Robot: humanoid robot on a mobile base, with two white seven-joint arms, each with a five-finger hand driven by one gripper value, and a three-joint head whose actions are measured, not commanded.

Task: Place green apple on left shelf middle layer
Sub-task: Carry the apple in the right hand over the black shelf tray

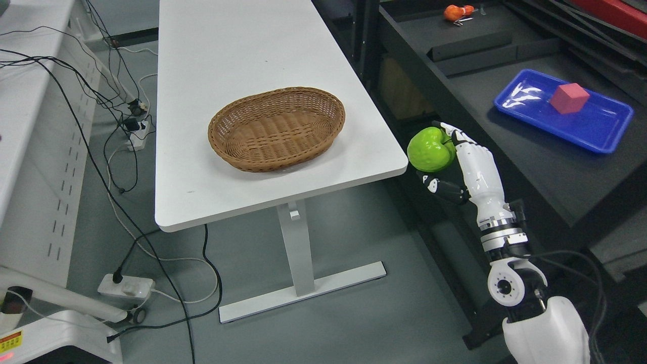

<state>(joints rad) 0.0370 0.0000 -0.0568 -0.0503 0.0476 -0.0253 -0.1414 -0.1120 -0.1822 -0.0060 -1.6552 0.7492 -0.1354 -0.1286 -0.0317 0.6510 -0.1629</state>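
A wicker basket (276, 129) sat on a white table (237, 50). To the right, a blue tray (596, 126) held a red cube (569, 98); an orange toy (457, 12) lay farther back. Cables and a power strip (126, 285) crossed the floor

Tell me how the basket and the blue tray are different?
The wicker basket is brown, woven and oval; the blue tray is smooth, shiny and rectangular. The basket has nothing in it; the tray carries a red cube. The basket sits on the white table; the tray on the black shelf. Both are shallow, open containers.
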